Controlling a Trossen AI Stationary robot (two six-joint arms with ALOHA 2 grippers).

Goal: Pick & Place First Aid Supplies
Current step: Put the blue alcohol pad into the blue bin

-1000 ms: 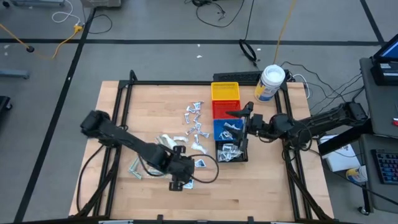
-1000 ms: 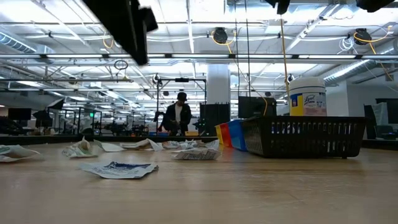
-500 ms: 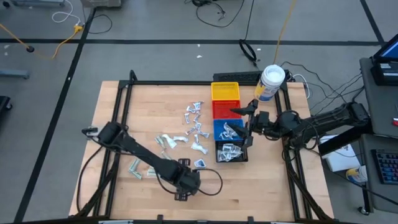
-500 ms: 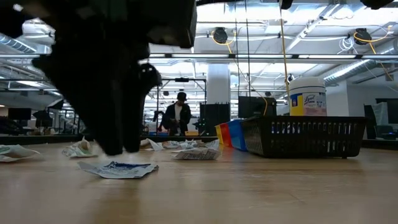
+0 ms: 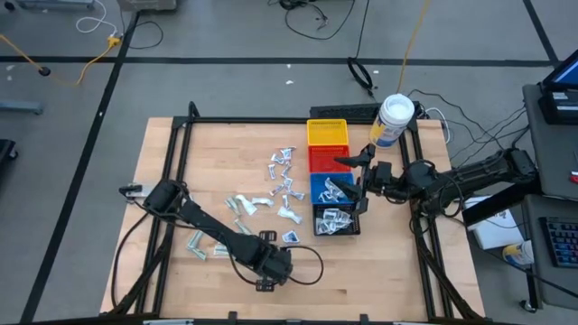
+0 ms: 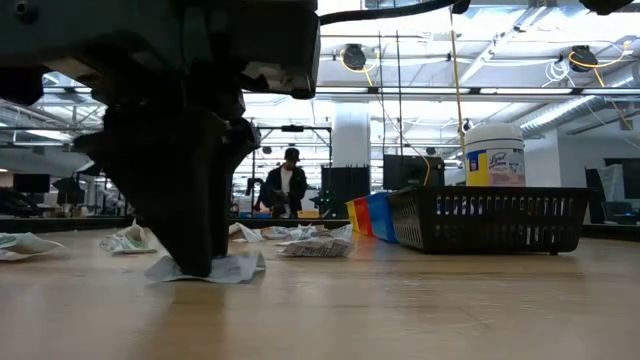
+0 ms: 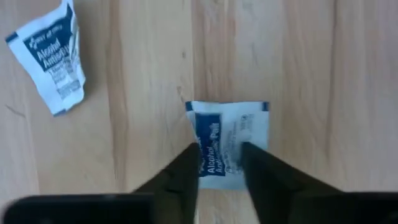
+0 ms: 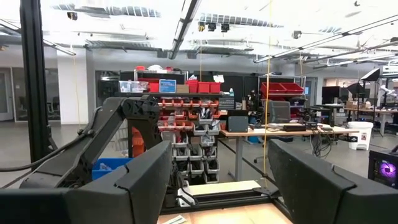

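Wooden tabletop (image 5: 163,171) lies bare under my left gripper (image 7: 220,163), which is down at the near edge with its two fingers (image 7: 184,177) straddling a white alcohol packet (image 7: 231,142) printed in blue. My jaws are half closed on its sides; whether they grip it yet, I cannot quite tell from the wrist view. A second packet (image 7: 50,58) lies apart from it on the wood, and more supplies (image 5: 282,176) are scattered mid-table.

To do this well, I judge I should close squarely across the packet's middle, keep the tips pressed low so the thin foil cannot slide out, and only then lift.

Farther off, my right gripper (image 5: 358,185) hangs with its jaws spread wide over the red bin and blue bin (image 5: 330,189), holding nothing; the yellow bin (image 5: 327,133) and white jar (image 5: 393,118) stand beyond.

Against a second ago, my left arm has swung toward the near edge and dropped to the wood, and its jaws have narrowed. The packet has shifted slightly beneath them. My right gripper has edged toward the jar side of the bins, jaws unchanged.
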